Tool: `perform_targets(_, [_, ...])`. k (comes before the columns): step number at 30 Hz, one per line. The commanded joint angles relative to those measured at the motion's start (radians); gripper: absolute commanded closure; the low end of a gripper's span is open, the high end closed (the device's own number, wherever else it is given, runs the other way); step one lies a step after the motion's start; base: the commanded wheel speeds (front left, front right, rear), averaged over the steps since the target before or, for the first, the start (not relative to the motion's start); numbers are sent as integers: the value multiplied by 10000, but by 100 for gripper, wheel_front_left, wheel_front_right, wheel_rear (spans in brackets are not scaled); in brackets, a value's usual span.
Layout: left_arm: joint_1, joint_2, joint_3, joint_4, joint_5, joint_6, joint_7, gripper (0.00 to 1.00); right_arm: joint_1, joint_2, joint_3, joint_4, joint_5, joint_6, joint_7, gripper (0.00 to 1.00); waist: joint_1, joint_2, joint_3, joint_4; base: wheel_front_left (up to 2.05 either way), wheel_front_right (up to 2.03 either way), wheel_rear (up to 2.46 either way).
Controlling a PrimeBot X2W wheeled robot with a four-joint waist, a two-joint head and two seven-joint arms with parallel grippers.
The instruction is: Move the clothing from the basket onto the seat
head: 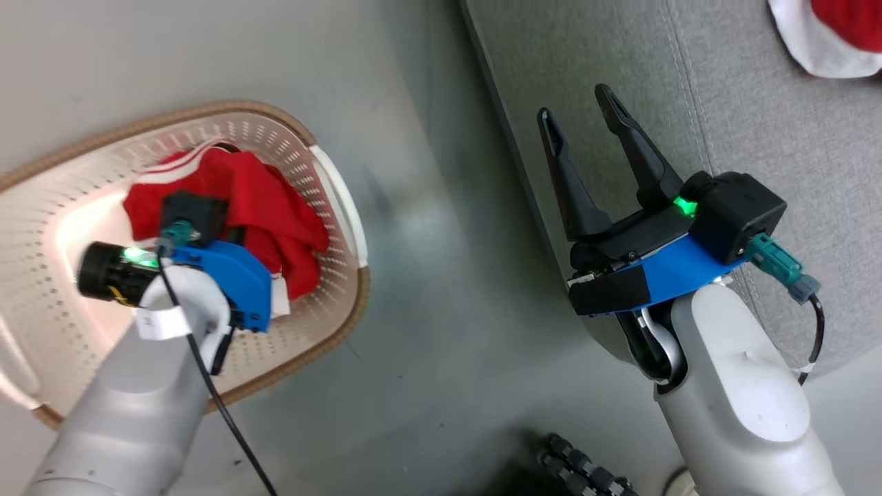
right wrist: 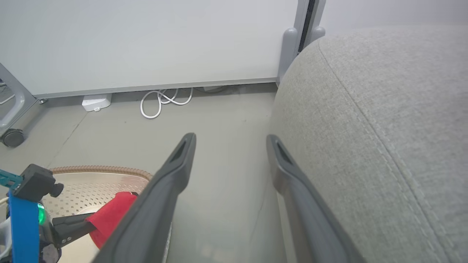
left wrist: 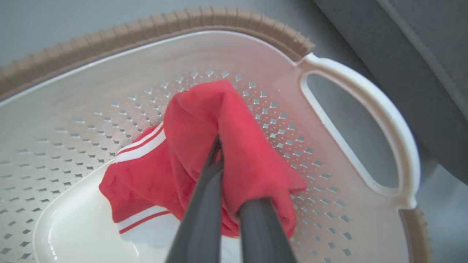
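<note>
The basket (head: 331,158) stands on the floor at the left, cream and perforated with a brown rim and a white handle (left wrist: 365,95). In it lies the clothing (head: 275,207), red with white stripes. My left gripper (left wrist: 218,146) reaches down into the basket, shut on a raised fold of the red fabric (left wrist: 226,120); the rest of the garment still rests on the basket's bottom. My right gripper (head: 574,103) hangs open and holds nothing, at the edge of the grey seat (head: 758,103). Another red and white garment (head: 827,41) lies on the seat at the far right.
A strip of grey floor (head: 441,275) separates the basket from the sofa. By the wall lie a coiled white cable (right wrist: 161,102) and a small white box (right wrist: 95,102), with a caster wheel (right wrist: 12,138) at the left. A dark ribbed part (head: 579,468) shows at the bottom.
</note>
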Motion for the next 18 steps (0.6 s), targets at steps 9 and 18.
perform_targets(9, [645, -1607, -478, 683, -146, -587, -769, 100, 1035, -241, -821, 749, -824, 1, 307, 0, 0, 0, -3745, 1991, 0, 0, 0])
perform_targets(18, [1583, -2272, -819, 471, -189, -798, -879, 100, 2414, -461, -830, 601, -965, 1, 1202, 0, 0, 0, -6596, 2927, 0, 0, 0])
